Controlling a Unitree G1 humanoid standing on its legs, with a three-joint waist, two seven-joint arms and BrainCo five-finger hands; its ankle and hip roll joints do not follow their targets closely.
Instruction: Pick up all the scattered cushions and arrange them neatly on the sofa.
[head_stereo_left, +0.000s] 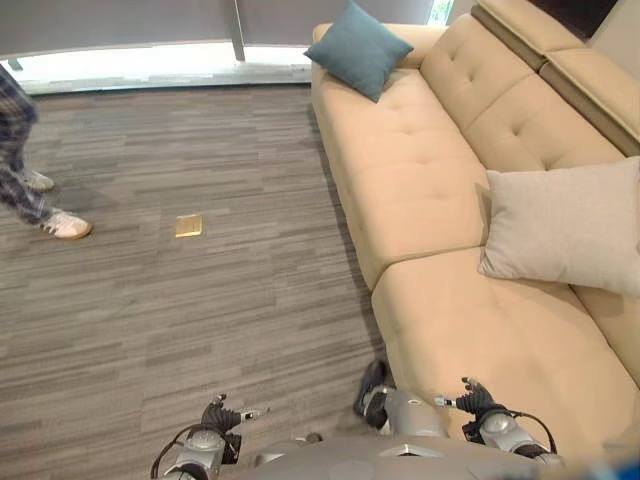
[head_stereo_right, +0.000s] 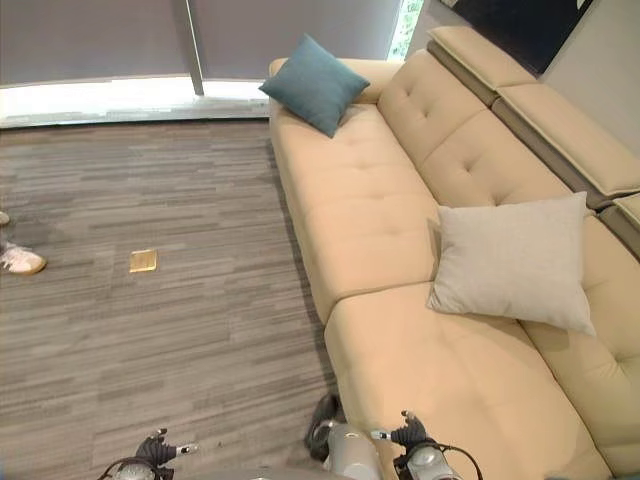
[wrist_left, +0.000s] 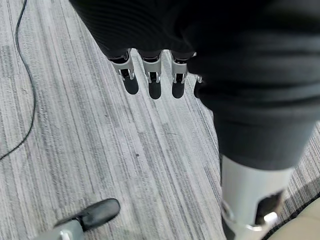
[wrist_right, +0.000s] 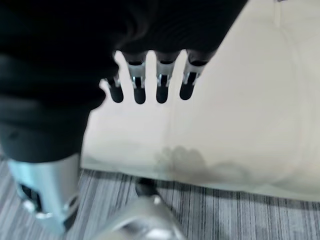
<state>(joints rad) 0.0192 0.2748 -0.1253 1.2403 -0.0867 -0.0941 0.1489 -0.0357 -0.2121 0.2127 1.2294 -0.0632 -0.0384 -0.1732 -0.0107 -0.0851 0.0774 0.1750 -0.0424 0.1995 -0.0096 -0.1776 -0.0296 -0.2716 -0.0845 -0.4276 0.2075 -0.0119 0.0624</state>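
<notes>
On the sofa (head_stereo_left: 420, 190): teal cushion (head_stereo_left: 358, 47), beige cushion (head_stereo_left: 565, 225) | left hand (wrist_left: 150, 75), right hand (wrist_right: 150, 82) fingers released, empty

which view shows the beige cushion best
The right eye view: the whole beige cushion shows, leaning against the sofa backrest. In the left eye view its far edge is cut off at the frame's side. The wrist views show floor and sofa seat, not this cushion.

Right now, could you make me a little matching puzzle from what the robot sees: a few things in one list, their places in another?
Things:
1. blue cushion
2. beige cushion
3. small tan square
4. right hand

Places:
A. on the floor
B. hanging above the sofa's front edge
C. at the sofa's far end
D. leaning against the sofa's backrest

Pairs: 1-C, 2-D, 3-A, 4-B
</notes>
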